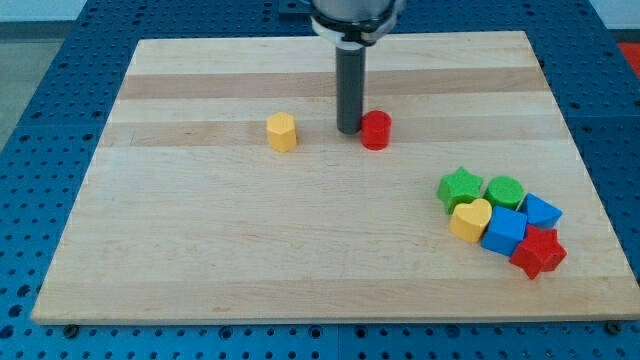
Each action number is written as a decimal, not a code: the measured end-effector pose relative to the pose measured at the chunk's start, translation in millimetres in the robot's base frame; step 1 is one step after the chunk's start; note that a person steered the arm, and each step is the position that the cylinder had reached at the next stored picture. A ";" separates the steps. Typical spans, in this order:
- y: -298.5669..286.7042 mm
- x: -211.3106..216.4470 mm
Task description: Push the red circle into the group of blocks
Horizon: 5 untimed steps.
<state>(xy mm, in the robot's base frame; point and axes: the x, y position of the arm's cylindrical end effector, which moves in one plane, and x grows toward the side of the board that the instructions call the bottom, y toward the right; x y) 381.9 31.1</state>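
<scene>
The red circle (376,130) stands on the wooden board (250,250) a little above the view's middle. My tip (349,131) rests at its left side, touching or almost touching it. The group of blocks lies at the view's lower right: a green star (460,187), a green circle (505,190), a yellow heart (471,219), a blue cube (504,231), a second blue block (541,211) and a red star (538,251), all packed together. The red circle is well up and left of that group.
A yellow hexagon block (282,131) stands alone to the left of my tip. The board lies on a blue perforated table (40,120). The arm's body comes down from the view's top centre.
</scene>
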 end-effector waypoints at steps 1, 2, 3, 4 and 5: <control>22.6 7.2; 39.4 19.9; 61.9 30.1; 90.4 35.3; 114.1 41.3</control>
<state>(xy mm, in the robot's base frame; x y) 423.2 145.3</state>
